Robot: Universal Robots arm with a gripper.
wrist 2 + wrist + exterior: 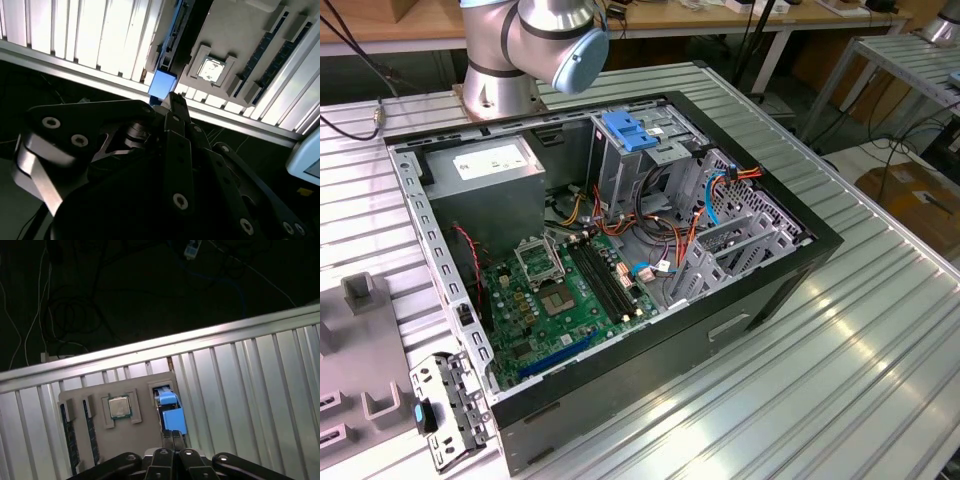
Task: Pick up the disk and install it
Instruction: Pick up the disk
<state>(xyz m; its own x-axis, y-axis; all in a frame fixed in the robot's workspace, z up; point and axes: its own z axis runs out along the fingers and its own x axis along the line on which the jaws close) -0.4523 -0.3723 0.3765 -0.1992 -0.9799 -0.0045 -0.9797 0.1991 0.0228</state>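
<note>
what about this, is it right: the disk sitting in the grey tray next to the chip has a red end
No: the disk has a blue end, not red, as the first wrist view shows. It does sit in the grey tray next to the chip.

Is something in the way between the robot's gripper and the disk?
Nothing visible is. In both wrist views the gripper is right at the blue end of the disk, which stands in a slot of the grey tray.

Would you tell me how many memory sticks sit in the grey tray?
2 sticks: one at the edge of the tray, the other between it and the chip; the gripper may hide more.
</note>
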